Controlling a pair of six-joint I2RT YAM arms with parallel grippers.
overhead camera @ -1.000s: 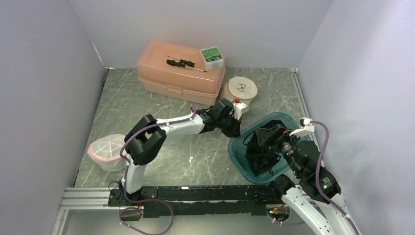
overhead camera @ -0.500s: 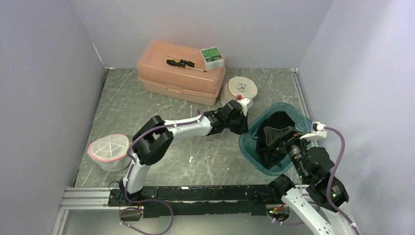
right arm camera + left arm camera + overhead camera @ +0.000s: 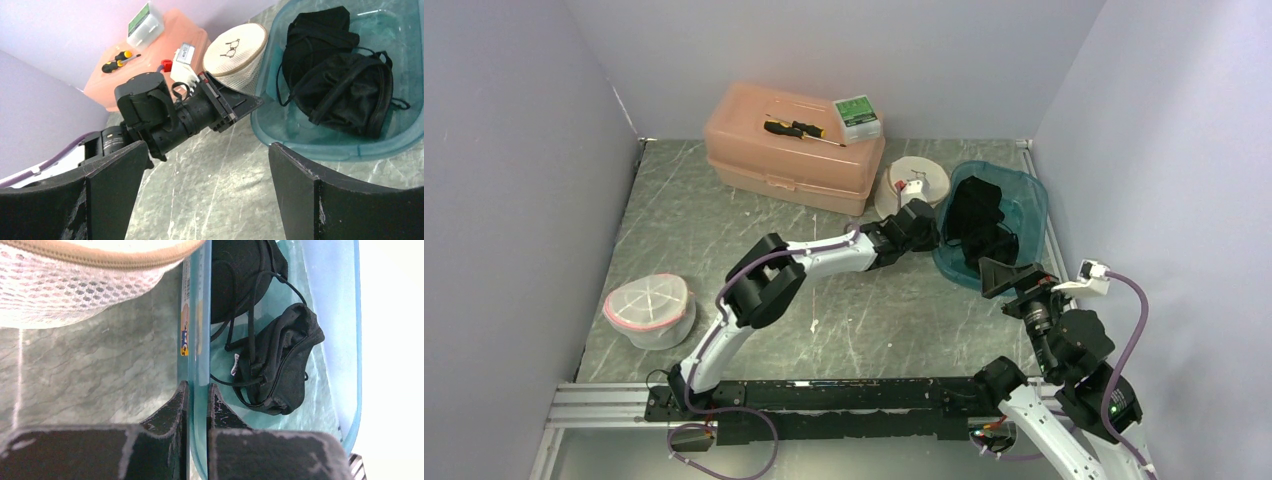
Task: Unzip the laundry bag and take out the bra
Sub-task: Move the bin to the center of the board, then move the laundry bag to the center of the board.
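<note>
Laundry bag (image 3: 911, 181) looks zipped, just beside the teal bin (image 3: 1036, 195); your left jaws clench the bin's rim, probably to shift it, while your right jaws hang released nearby.

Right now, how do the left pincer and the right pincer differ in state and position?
The left pincer is shut on the rim of the blue tub; the right pincer is wide open and holds nothing. The left pincer is at the tub's left edge; the right pincer hovers by its near side. Both are black.
</note>
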